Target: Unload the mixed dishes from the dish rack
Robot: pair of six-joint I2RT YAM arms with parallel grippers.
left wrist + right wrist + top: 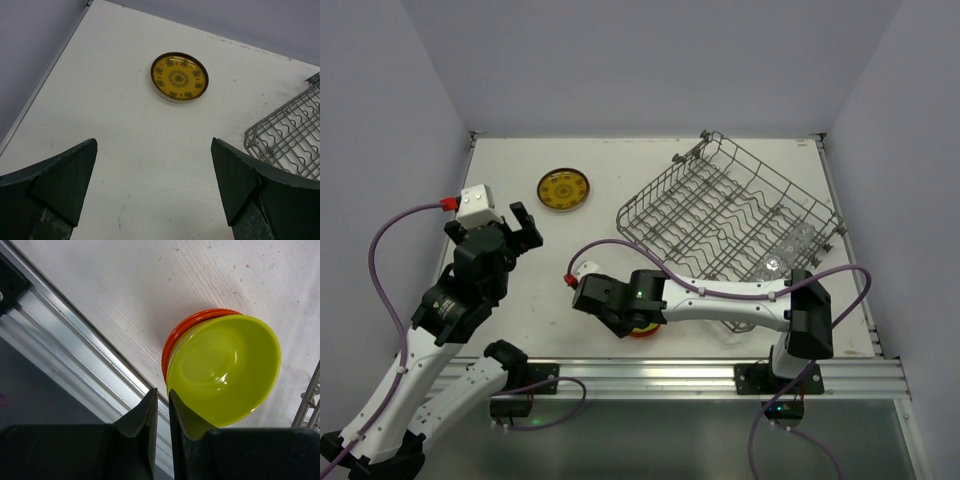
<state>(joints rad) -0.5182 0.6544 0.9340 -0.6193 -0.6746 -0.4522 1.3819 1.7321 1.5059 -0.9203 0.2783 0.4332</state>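
Right wrist view: pinching the yellow-green bowl [225, 370] by its rim in the nearly shut jaws of the right gripper [160, 396], over the stacked orange bowls [200, 316] outside the dish rack [720, 220], aiming for a level, centred nest, with the left gripper [154, 145] wide open.

White table [620, 165], aluminium front rail [720, 372], pale lilac walls [650, 60].

open table [607, 205] lies between patterned plate [563, 190] and dish rack [730, 215]; right arm [720, 298] bars its near side.
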